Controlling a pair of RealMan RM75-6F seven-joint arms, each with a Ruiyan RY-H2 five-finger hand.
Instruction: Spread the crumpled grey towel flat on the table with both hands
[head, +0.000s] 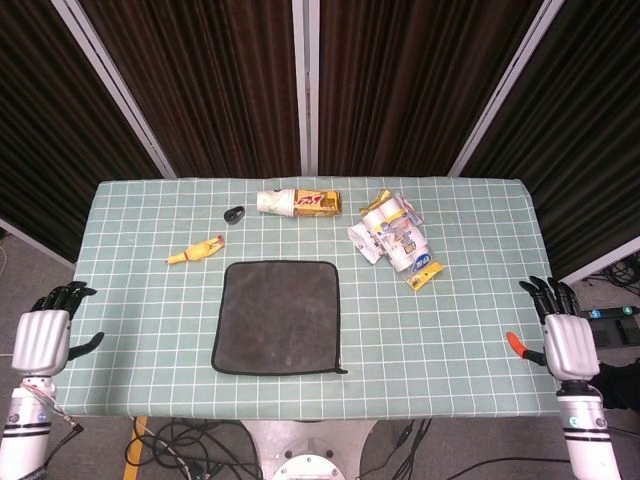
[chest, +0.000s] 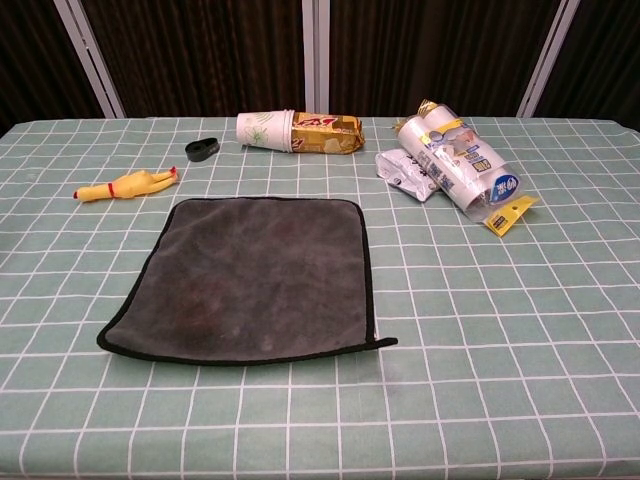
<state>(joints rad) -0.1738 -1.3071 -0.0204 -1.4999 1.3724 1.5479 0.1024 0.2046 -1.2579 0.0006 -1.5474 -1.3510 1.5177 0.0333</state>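
The grey towel (head: 280, 316) lies spread flat near the table's front middle, a dark rectangle with a black hem; the chest view shows the towel (chest: 255, 278) smooth with its corners out. My left hand (head: 42, 338) hangs off the table's left side, fingers apart and holding nothing. Off the right edge, my right hand (head: 564, 340) is likewise open, its orange thumb tip pointing toward the table. Neither hand appears in the chest view.
A yellow rubber chicken (head: 196, 250) lies left of the towel. Behind it are a black ring (head: 234, 214), a tipped paper cup (head: 275, 202) and a snack pack (head: 318, 203). Crumpled packaging (head: 392, 234) sits at the back right.
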